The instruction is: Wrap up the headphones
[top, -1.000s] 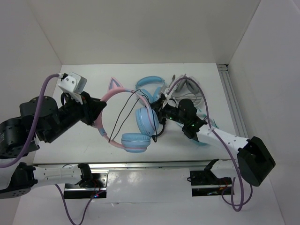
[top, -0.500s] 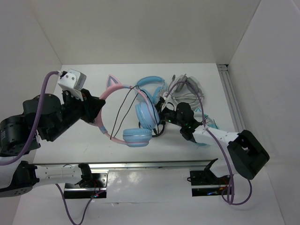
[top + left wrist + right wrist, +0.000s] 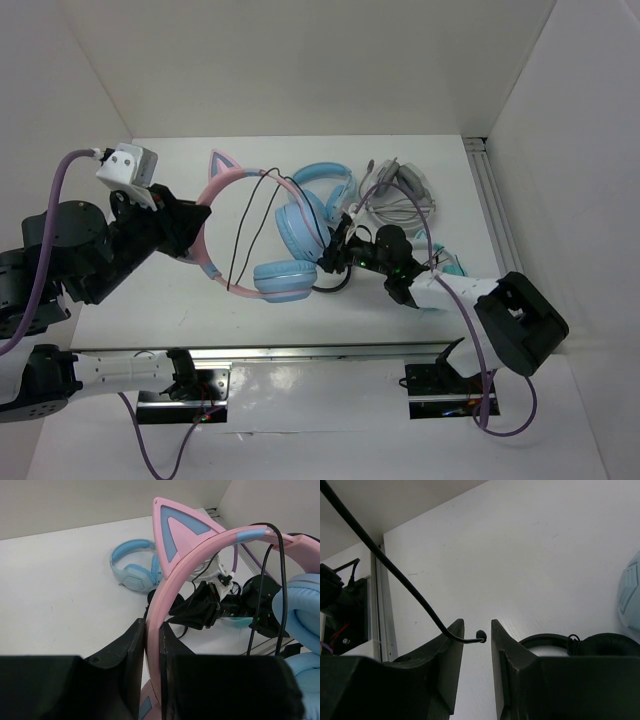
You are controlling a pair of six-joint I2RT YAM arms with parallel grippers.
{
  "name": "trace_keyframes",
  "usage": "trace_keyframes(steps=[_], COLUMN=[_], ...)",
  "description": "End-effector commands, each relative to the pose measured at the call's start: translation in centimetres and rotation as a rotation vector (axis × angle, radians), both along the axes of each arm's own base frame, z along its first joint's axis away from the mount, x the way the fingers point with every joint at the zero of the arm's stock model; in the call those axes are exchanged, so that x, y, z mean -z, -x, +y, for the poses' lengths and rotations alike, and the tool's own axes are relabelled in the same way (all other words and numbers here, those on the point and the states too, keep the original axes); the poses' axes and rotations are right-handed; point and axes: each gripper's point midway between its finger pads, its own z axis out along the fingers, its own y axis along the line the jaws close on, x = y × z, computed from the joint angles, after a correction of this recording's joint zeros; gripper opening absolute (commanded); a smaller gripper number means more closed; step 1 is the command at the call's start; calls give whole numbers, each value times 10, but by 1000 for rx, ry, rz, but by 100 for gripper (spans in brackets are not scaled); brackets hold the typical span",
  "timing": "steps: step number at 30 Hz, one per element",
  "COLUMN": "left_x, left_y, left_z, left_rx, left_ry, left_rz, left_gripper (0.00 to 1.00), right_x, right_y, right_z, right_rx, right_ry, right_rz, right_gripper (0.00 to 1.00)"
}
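Item: headphones (image 3: 285, 282), held above the table, cable (image 3: 240, 240) draped over the band. Left gripper (image 3: 203, 235): clamped on the pink headband (image 3: 165, 605), at its 9 o'clock side. Right gripper (image 3: 477, 630): jaws narrowly apart at 3 o'clock of the lower cup, cable tip loose between them. Risk: tip slips free before the pinch, leaving the wrap slack

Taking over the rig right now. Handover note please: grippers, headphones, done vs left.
Left gripper: shut on the pink headband of the headphones.
Right gripper: open with a narrow gap, the free end of the cable between its fingers, not pinched.
Position: headphones left of centre, held above the table, beside the all-blue pair.
Done: cable crosses over the headband.
Left: most of it hangs slack across the arch; grip the end and wind it on.
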Motion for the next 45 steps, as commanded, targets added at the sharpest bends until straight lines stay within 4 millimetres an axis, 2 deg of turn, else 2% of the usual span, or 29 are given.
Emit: trace_keyframes(steps=[1,2,4,5,7,8,10,12,14,16,17,19,21,22,23,24,25,27,33,37,40,41,43,44,45], left_x=[-39,-39,-39,-41,-38,-38,-38,-39,-40,-40,-35,-34,-25,-23,-19,-20,-17,-19,-11,-7,-6,-6,-2,-1,3], left_y=[1,1,1,3,3,3,2,1,1,0,-4,-4,-11,-14,-15,-17,-19,-20,-34,-39,-43,-45,-51,-54,-59], left_z=[3,3,3,6,5,5,6,7,14,20,23,38,54,57,63,73,76,83,75,65,63,63,61,61,63], left_rx=[-19,-19,-19,-19,-21,-21,-35,-45,-69,-99,-138,-199,-308,-345,-380,-439,-466,-512,-618,-625,-665,-689,-725,-739,-772], left_ry=[192,192,192,202,202,202,209,219,234,255,251,291,285,295,294,300,289,309,254,283,289,290,271,259,246], left_rz=[-53,-53,-53,-57,-49,-49,-48,-44,-48,-44,-40,-40,-46,-50,-52,-64,-68,-79,-82,-67,-74,-80,-83,-83,-86], left_gripper=[0,0,0,0,0,0,0,0,0,0,0,0,0,0,0,0,0,0,0,0,0,0,0,0,0], right_x=[-17,-23,-19,-25,-23,-23,-20,-16,-21,-17,-9,-14,-13,-6,-12,-12,-5,-10,-13,-15,-9,-16,-8,-7,-16], right_y=[-1,-2,-3,-4,-3,-3,-1,2,0,4,8,12,29,32,40,54,59,82,123,132,148,158,170,184,184], right_z=[3,4,5,6,8,8,11,14,14,16,20,21,26,22,20,23,19,22,30,36,49,56,65,70,76], right_rx=[-17,-17,-17,-17,-27,-27,-36,-47,-38,-39,-43,-12,-11,29,34,12,32,5,-12,-5,-27,-32,-39,-64,-43], right_ry=[-63,-75,-73,-84,-87,-87,-85,-82,-96,-92,-65,-52,-38,-24,-32,-29,-15,-18,19,43,80,74,117,136,131], right_rz=[-55,-70,-54,-68,-57,-57,-54,-37,-55,-47,-31,-41,-48,-36,-42,-50,-40,-42,-35,-41,-56,-76,-90,-106,-120], right_gripper=[35,35,34,31,25,15,11,11,10,0,0,0,0,0,0,0,0,0,0,0,0,0,0,0,0])
